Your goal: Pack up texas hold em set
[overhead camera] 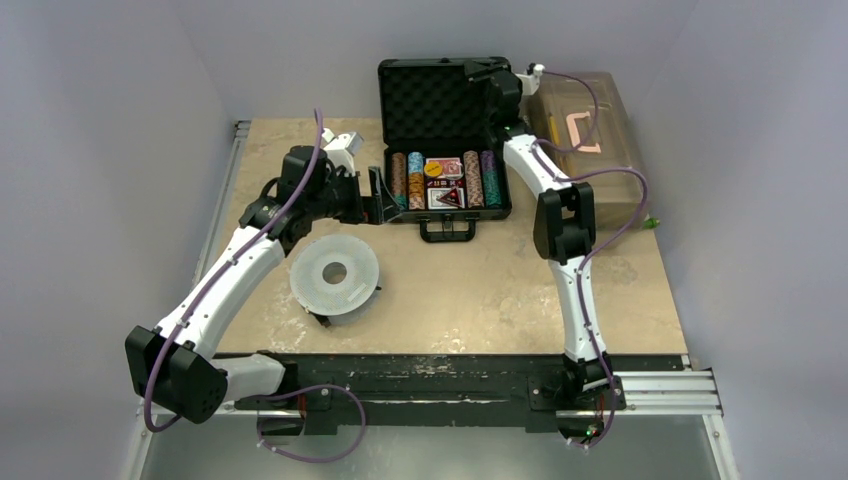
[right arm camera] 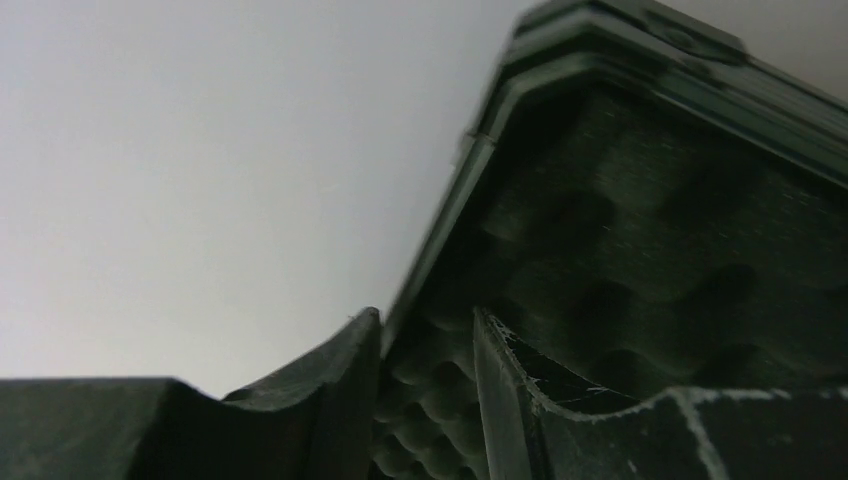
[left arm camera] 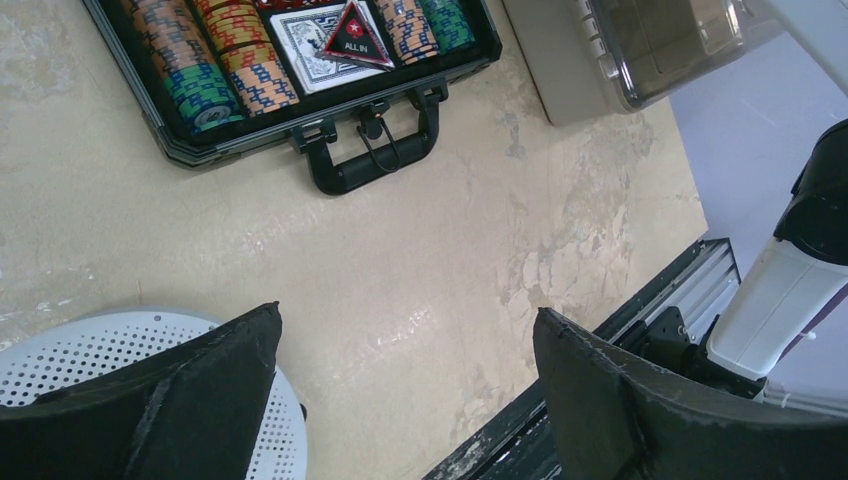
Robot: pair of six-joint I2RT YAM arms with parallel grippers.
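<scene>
Open briefcase (overhead camera: 432, 100), chips (overhead camera: 473, 178) and decks (overhead camera: 451, 169) inside

Two arms, same build. Left arm (overhead camera: 225, 280): white tubular links between chunky black joint housings, largest black block down by the base. A purple cable (overhead camera: 319, 130) runs along the outside and arcs free near the wrist. A small white block (overhead camera: 343, 148) sits at the wrist. Right arm (overhead camera: 575, 290): same white shells, black joints and purple cabling. Left gripper (left arm camera: 405, 315): two broad matte-black fingers, edges scuffed grey. Right gripper (right arm camera: 427, 318): same black fingers, pale scratches along the rims.
</scene>
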